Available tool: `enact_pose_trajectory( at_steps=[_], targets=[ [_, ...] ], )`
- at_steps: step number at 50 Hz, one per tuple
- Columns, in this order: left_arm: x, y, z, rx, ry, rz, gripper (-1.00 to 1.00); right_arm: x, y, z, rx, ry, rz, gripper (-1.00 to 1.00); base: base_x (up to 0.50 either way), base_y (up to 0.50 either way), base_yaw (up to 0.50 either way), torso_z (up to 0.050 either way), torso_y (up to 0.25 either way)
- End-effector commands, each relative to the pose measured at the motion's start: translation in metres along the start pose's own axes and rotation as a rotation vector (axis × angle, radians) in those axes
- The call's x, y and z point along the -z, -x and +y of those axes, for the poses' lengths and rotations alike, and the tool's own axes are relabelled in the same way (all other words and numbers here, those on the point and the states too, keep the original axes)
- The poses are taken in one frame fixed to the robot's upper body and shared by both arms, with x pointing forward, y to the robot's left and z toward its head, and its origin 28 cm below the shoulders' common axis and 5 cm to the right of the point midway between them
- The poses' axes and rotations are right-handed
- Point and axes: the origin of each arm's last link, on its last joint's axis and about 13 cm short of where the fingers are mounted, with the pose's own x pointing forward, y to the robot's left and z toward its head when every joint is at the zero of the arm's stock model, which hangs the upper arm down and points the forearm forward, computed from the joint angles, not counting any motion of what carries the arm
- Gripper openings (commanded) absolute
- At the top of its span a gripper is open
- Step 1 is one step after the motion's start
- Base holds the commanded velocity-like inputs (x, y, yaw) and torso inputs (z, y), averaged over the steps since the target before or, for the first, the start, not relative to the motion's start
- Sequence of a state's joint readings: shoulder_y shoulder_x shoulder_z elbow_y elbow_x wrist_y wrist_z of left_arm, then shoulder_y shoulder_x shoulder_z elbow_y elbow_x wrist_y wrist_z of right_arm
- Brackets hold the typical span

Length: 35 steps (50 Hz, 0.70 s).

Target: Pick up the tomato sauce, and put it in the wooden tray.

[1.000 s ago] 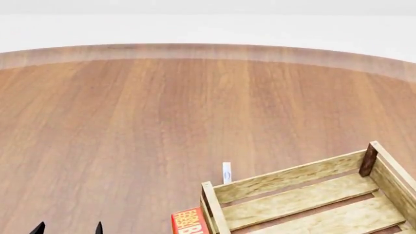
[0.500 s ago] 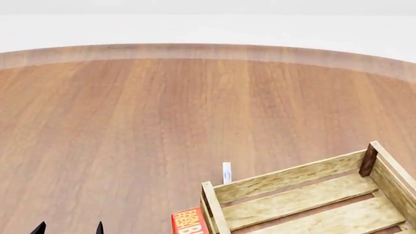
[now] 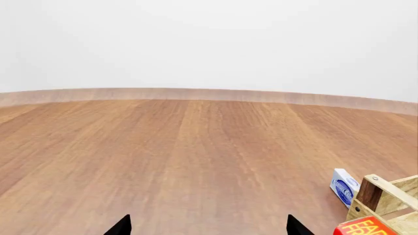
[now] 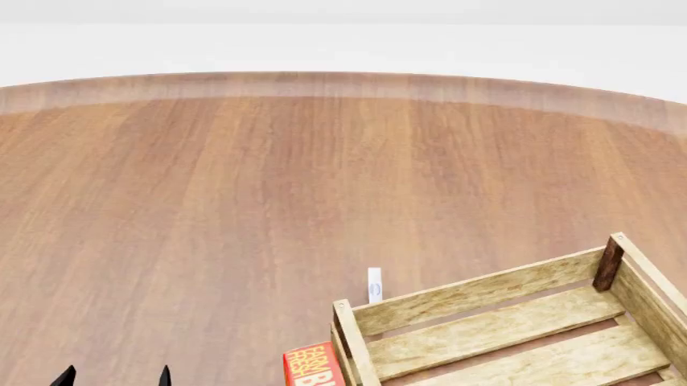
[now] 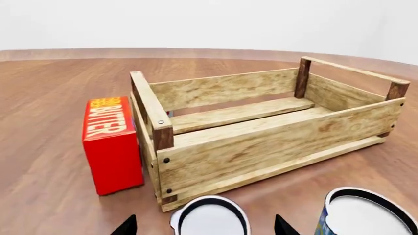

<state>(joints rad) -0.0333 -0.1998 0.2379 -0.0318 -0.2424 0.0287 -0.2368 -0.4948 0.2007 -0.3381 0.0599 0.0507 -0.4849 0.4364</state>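
The wooden tray (image 5: 261, 127) is a pale slatted crate with brown corner posts; it also shows in the head view (image 4: 494, 322) and the left wrist view (image 3: 382, 196). In the right wrist view a can with a plain silver top (image 5: 210, 219) sits just in front of the tray; I take it for the tomato sauce, though its label is hidden. My right gripper (image 5: 205, 226) is open, with its fingertips either side of this can's top. My left gripper (image 3: 209, 226) is open and empty over bare table, far left of the tray (image 4: 114, 376).
A blue-labelled can (image 5: 365, 213) stands beside the silver-topped one. A red butter box (image 5: 111, 142) stands against the tray's short end (image 4: 311, 366). A small white-and-blue box (image 4: 374, 285) lies behind the tray's corner (image 3: 344, 186). The round wooden table (image 4: 269, 177) ends far off.
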Motion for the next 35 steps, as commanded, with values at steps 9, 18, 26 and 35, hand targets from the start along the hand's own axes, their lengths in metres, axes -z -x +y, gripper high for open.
enact_pose_trajectory(
  at_steps=[9,18,26,35],
  targets=[
    [0.000,0.000,0.000,0.001,0.000,-0.001,1.00,0.012,-0.005,0.002,-0.016,0.012,0.064,1.00,0.00,0.00,0.00,0.000,0.000],
    [0.000,0.000,0.000,0.001,0.000,-0.001,1.00,0.015,-0.006,0.002,-0.001,0.000,0.072,1.00,0.00,0.00,0.00,0.000,0.000],
    [0.000,-0.001,0.000,0.001,0.001,-0.001,1.00,0.018,-0.009,0.001,0.018,-0.008,0.082,1.00,0.00,0.00,0.00,0.000,0.000],
    [0.000,0.000,0.000,0.001,0.001,-0.001,1.00,0.025,-0.015,0.002,0.017,0.004,0.111,1.00,0.00,0.00,0.00,0.000,0.000]
  ],
)
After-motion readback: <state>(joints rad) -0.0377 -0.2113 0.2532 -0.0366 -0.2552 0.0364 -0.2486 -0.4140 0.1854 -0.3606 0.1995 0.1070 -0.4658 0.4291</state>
